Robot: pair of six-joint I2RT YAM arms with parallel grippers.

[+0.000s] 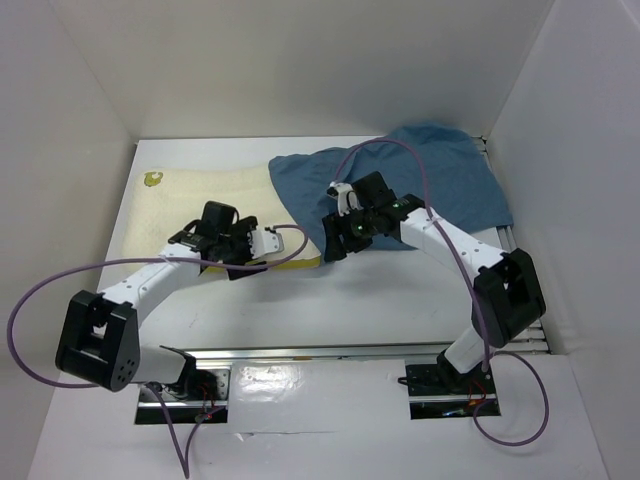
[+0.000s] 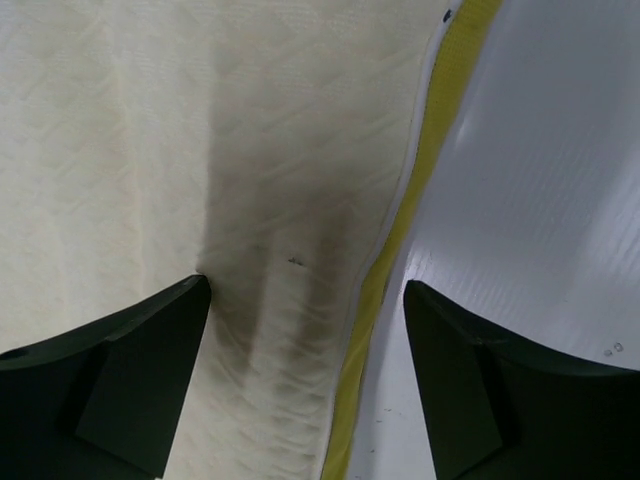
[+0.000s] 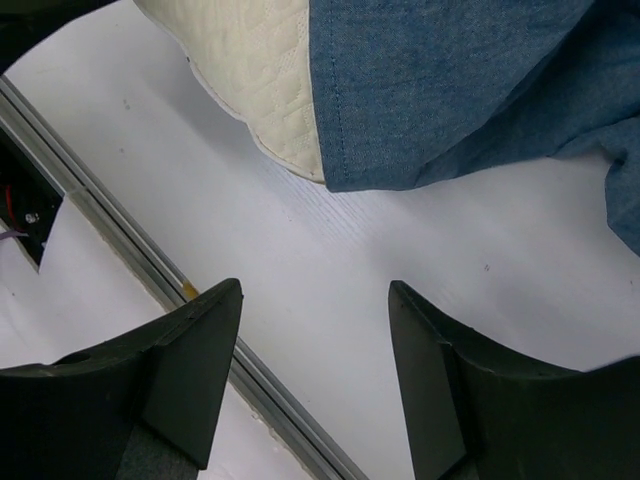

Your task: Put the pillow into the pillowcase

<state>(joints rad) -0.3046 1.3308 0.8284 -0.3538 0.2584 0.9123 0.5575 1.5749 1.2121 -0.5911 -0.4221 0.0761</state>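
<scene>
The cream-white pillow (image 1: 200,195) lies flat on the left half of the table, its yellow edge (image 2: 385,290) toward the near side. Its right end is covered by the wrinkled blue pillowcase (image 1: 420,185), which spreads toward the back right. My left gripper (image 1: 240,258) is open low over the pillow's near edge. The edge and quilted top (image 2: 150,150) show between the jaws (image 2: 305,285), which do not touch them. My right gripper (image 1: 338,243) is open over bare table (image 3: 315,285), nothing between its fingers. Just beyond it, the pillowcase's hem (image 3: 450,90) overlaps a pillow corner (image 3: 260,70).
A metal rail (image 1: 330,352) runs along the near table edge and shows in the right wrist view as the rail (image 3: 120,220). White walls close in the table at the left, back and right. Purple cables loop from both arms.
</scene>
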